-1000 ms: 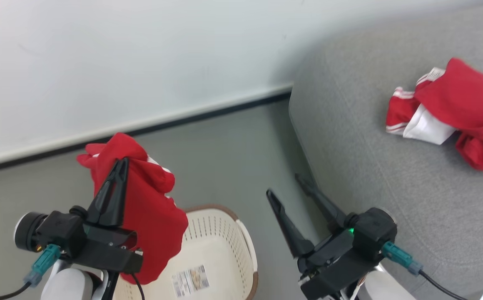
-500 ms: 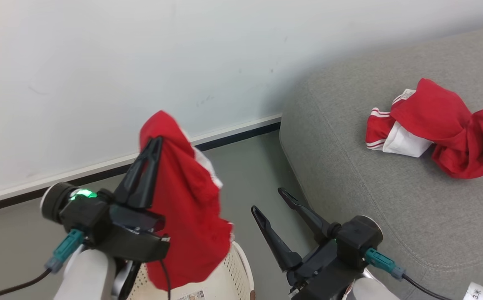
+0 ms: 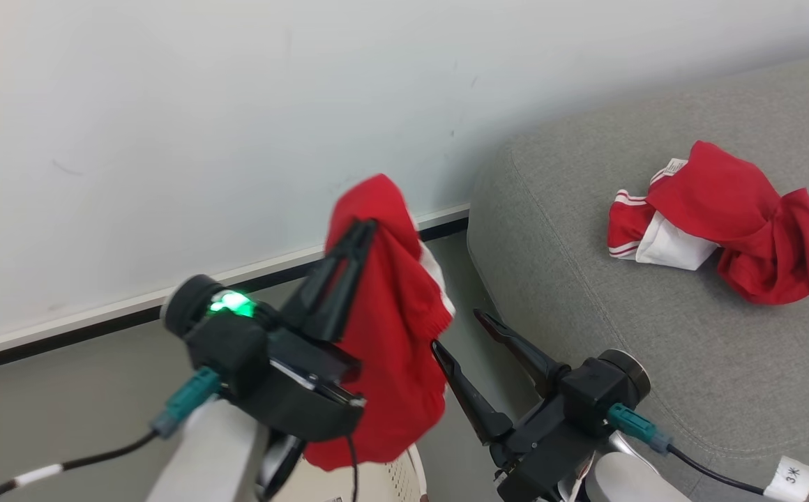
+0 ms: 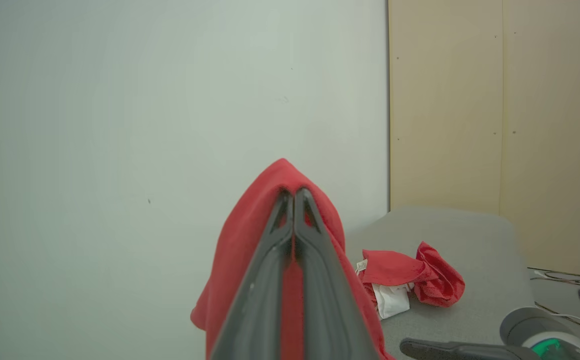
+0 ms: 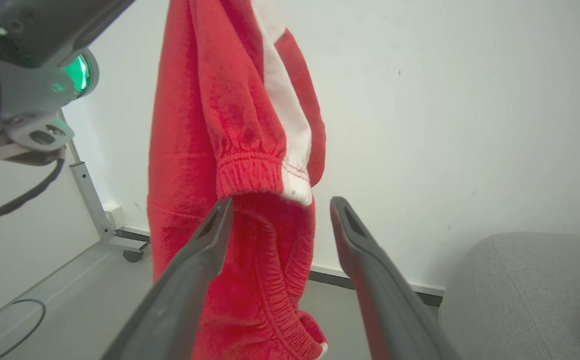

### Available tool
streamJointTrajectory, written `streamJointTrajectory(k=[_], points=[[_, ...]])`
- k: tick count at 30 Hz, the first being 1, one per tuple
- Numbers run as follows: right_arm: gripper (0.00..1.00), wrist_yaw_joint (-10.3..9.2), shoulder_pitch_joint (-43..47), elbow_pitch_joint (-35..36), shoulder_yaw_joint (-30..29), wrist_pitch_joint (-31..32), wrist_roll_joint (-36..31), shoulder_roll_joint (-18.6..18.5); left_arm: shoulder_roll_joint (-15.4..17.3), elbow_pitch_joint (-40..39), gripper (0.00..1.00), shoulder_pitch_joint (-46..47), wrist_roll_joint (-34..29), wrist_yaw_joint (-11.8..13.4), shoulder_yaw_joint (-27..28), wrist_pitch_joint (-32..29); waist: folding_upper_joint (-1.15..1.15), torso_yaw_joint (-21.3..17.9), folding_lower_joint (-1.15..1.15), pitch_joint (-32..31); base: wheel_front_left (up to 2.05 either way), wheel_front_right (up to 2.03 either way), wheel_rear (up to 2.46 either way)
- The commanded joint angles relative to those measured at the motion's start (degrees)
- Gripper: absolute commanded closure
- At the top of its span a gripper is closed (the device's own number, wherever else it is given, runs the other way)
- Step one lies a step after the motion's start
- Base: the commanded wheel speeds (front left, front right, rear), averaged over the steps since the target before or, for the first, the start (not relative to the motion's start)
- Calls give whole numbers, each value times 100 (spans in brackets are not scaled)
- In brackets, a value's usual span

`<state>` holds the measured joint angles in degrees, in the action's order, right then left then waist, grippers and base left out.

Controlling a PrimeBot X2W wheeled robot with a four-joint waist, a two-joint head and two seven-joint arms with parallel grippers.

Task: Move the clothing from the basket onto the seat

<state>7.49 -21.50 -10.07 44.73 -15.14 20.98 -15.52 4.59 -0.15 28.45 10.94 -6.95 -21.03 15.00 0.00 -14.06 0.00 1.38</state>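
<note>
Since it was bound for the sofa (image 3: 586,279), left gripper (image 3: 369,224) clamped the red garment (image 3: 394,335) between its jaws, right gripper (image 3: 459,329) gaping empty alongside.

- The hanging clothing (image 3: 390,348) was bright red, with a white stripe by its cuff.
- The heaped clothing (image 3: 725,202) was red too, white inside, with red-and-white striped trim.
- The seat (image 3: 586,314) was light grey.
- The left gripper (image 3: 365,226) and right gripper (image 3: 458,329) were black, the left showing a green light.
- The wall (image 3: 167,139) was off-white, the floor (image 3: 63,390) grey.
</note>
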Motion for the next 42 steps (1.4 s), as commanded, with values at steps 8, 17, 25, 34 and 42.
streamJointTrajectory(k=[8,17,25,34,42], points=[[0,0,-62,-325,-89,-5,-350,159,-84,87,100,253,133,-36,-679,-65,0,104,0,7,0,0,0],[62,0,-57,-357,7,-5,-360,218,11,263,100,359,200,-41,-1159,-292,0,197,0,74,0,0,0],[100,0,-69,-52,-173,-5,-218,220,355,688,100,477,206,-39,-1208,-566,0,76,0,320,0,0,0],[100,0,-105,454,-619,-6,-226,245,551,985,100,593,224,-43,-1311,-708,0,-97,0,669,0,0,0],[100,0,-84,735,-1058,-6,-368,251,698,1039,0,611,283,-24,-1310,-764,0,-344,0,776,0,0,0]])
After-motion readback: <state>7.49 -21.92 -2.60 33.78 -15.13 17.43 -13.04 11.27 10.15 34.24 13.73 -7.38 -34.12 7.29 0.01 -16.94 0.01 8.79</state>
